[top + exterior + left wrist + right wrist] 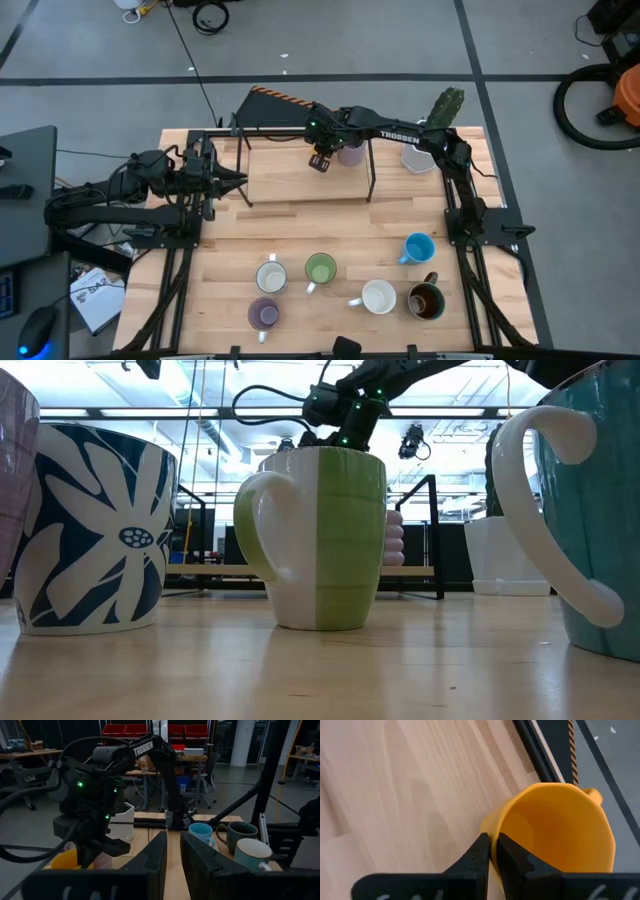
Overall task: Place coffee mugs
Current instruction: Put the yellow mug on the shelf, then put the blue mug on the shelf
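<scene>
My right gripper reaches over the raised wooden shelf and is shut on the orange mug, which also shows in the left wrist view. A lavender mug stands on the shelf beside it. On the near table stand a white floral mug, a green one, a second lavender one, a teal one, a dark brown one and a blue one. My left gripper waits at the shelf's left end, open by a narrow gap. My right gripper pinches the orange mug's rim wall, one finger inside the mug and the other outside. The fingers come from above, pointing down. The mug hangs close over the shelf board; whether its bottom rests there I cannot tell.
A white faceted pot with a green cactus stands at the shelf's right end. The shelf has black legs, and beyond it is a dark panel with a striped edge. Bare wood lies between the shelf and the row of mugs.
</scene>
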### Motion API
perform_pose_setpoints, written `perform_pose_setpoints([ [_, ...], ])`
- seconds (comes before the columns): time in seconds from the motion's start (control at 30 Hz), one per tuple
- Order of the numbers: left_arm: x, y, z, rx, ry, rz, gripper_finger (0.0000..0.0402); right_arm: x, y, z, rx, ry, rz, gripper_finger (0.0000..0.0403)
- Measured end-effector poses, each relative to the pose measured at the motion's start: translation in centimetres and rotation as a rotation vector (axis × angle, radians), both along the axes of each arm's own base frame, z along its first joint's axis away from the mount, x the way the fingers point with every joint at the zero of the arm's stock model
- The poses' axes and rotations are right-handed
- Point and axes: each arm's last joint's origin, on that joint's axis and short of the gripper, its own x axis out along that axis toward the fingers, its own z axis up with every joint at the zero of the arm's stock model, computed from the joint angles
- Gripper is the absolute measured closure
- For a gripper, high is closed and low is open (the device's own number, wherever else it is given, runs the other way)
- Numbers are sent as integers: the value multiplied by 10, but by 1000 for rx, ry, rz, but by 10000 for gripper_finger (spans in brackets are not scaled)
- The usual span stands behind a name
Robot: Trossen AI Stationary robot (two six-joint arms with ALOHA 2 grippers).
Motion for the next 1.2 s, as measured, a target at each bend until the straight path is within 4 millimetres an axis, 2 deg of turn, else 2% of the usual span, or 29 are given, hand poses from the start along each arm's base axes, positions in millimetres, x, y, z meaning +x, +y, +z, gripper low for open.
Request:
perform_pose_setpoints([
  [0.33,0,0,-1,-7,9,0,342,0,0,0,1,5,5,362],
  [0.8,0,0,-3,-14,30,0,342,0,-1,0,8,-6,17,301],
  [1.2,0,0,-3,-9,31,1,342,3,-3,3,-38,-34,11,296],
])
